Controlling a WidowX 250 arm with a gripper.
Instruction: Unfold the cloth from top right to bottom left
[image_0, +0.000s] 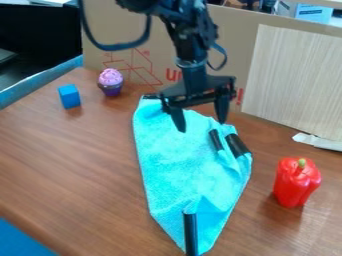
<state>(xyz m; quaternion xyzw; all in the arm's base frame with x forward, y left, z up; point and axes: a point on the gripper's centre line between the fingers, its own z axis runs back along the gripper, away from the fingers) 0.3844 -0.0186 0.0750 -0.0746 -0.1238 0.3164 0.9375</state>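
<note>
The black gripper (202, 124) hangs over the upper part of the cloth, its two fingers spread apart with nothing between them. Beneath it the light blue cloth (184, 167) lies on the wooden table as a long, narrow shape running from the back towards the front edge. Black strips mark its ends: one at the top left corner, one at the bottom tip, and two close together on its right side, where the fabric is folded and creased.
A red bell pepper (296, 182) stands right of the cloth. A purple cupcake (111, 83) and a blue cube (69, 96) are at the back left. Behind the table (73, 165) rises a cardboard wall (234, 55) with a pale panel (294, 80).
</note>
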